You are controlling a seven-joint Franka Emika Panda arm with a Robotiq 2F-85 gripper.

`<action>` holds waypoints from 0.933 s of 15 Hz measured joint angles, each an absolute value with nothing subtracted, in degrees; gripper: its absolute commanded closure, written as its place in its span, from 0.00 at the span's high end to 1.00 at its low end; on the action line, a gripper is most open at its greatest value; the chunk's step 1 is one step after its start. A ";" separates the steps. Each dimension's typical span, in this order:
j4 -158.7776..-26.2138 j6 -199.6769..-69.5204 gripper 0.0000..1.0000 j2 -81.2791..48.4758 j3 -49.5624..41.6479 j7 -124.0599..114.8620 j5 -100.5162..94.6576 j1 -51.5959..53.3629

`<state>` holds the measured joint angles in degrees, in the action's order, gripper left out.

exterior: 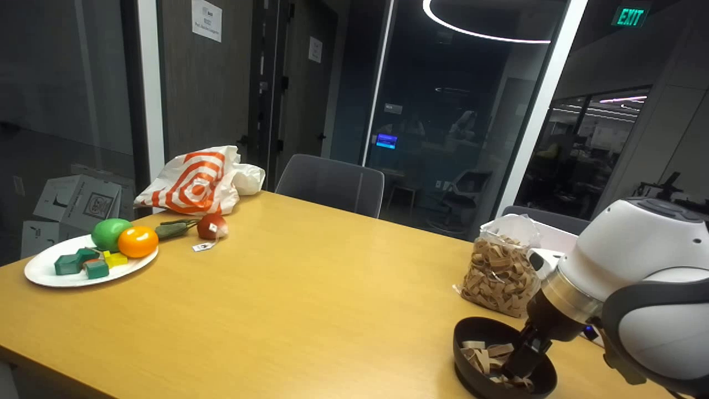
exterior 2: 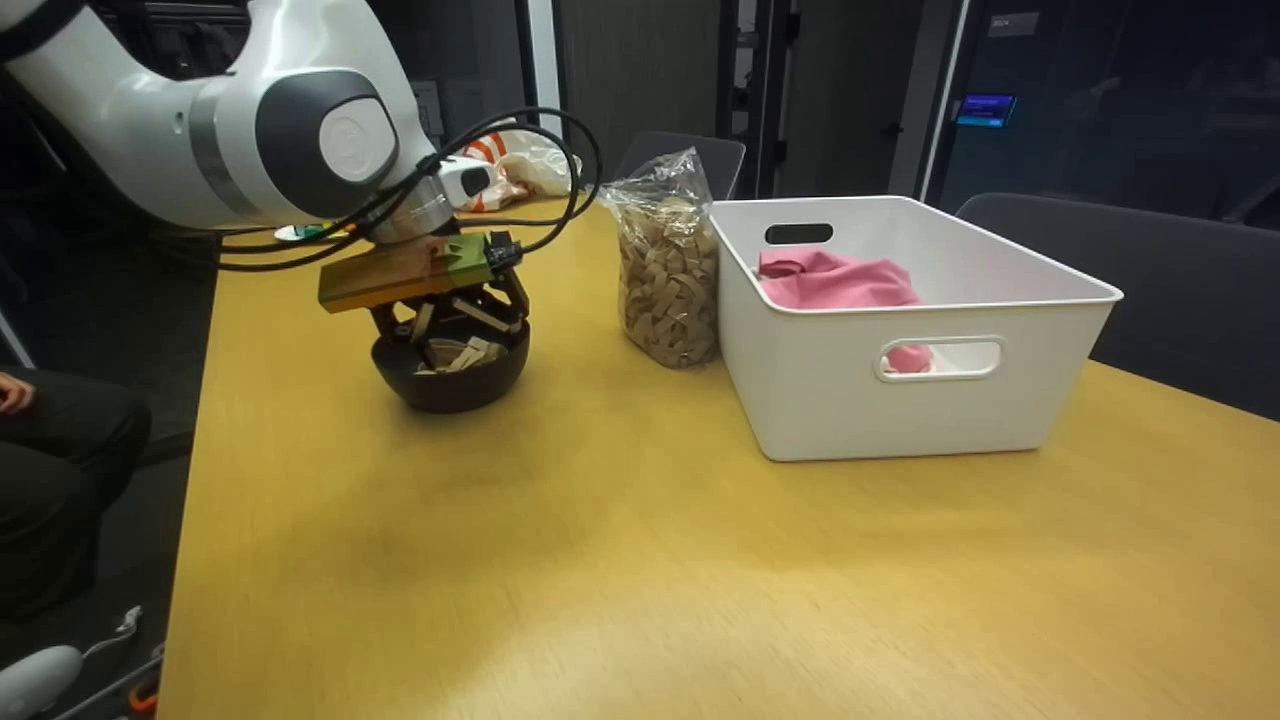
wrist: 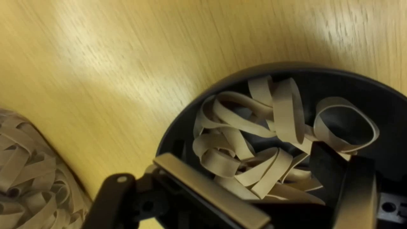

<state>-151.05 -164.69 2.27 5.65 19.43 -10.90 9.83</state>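
While the gripper (wrist: 254, 171) hangs with its fingertips inside a dark bowl (exterior 2: 452, 392), its jaws stand apart by the loose tan bands (wrist: 287, 114) lying there. Near the bowl, a band-filled clear bag (exterior 2: 668, 285) stands just beside a white bin (exterior 2: 900, 415) holding pink cloth (exterior 2: 840, 285); well apart, a white plate (exterior: 41, 269) bears an orange fruit (exterior: 138, 242).

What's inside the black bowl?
Tan bands in a loose, looped heap, with the open tool partly inside the black bowl. The bottom beneath the bands is mostly covered; whatever the tool blocks can't be seen.
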 measured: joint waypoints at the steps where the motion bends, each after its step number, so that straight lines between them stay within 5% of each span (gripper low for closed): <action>1: -151.04 -164.72 1.00 1.57 5.65 19.33 -10.90 9.74; 5: -150.93 -164.87 1.00 -0.92 5.65 19.26 -10.96 9.55; 7: -150.76 -164.87 0.74 -2.04 5.66 19.26 -10.93 9.49; 14: -149.68 -164.80 0.21 -2.58 5.85 19.24 -10.62 9.45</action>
<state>-149.68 -164.80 -2.58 5.85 19.24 -10.62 9.45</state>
